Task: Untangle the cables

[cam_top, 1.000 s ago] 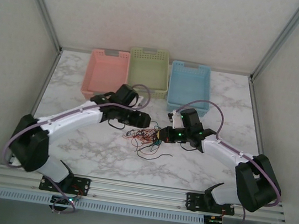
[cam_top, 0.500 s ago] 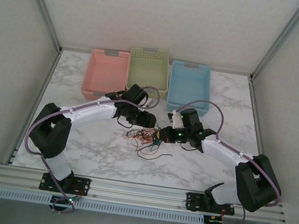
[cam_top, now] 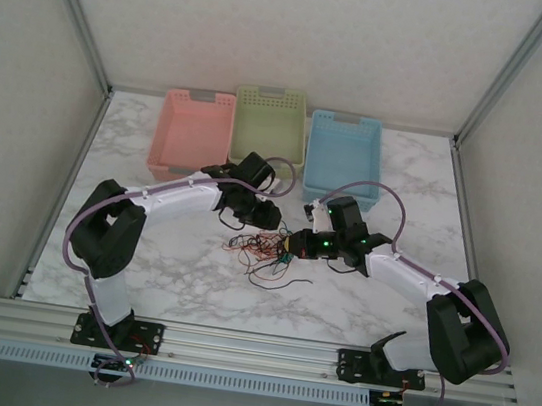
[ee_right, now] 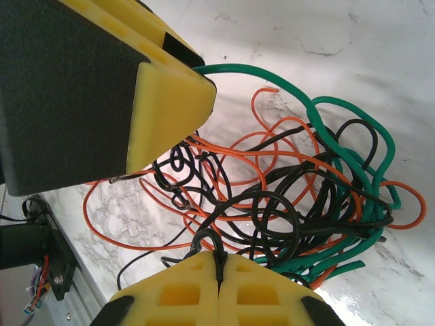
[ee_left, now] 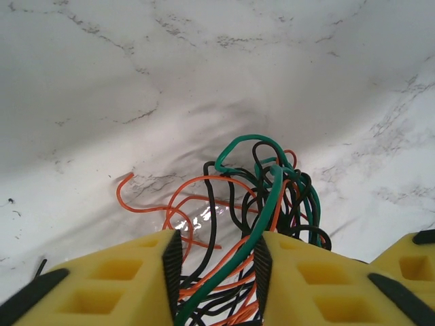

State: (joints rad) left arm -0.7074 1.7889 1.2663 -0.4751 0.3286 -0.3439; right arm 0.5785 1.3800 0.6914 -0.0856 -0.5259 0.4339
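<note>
Inside a robotics lab's test cell: two white-and-black robot arms, the left arm [cam_top: 166, 198] and the right arm [cam_top: 403, 272], stand bolted to an aluminium rail [cam_top: 251, 347] at 6 o'clock of a marble-patterned table [cam_top: 188, 287]. Plain white panels [cam_top: 296, 25] held in bare metal posts [cam_top: 76, 9] box the bench in at 9, 12 and 3 o'clock. A pink basket [cam_top: 191, 136], a green basket [cam_top: 269, 127] and a blue basket [cam_top: 343, 158] line up at 12 o'clock, with a tangle of thin coloured cables [cam_top: 262, 252] at the table's centre. Lilac-grey wiring [cam_top: 384, 191] loops openly along both arms, and a green indicator light [cam_top: 326, 241] glows on the right arm.
</note>
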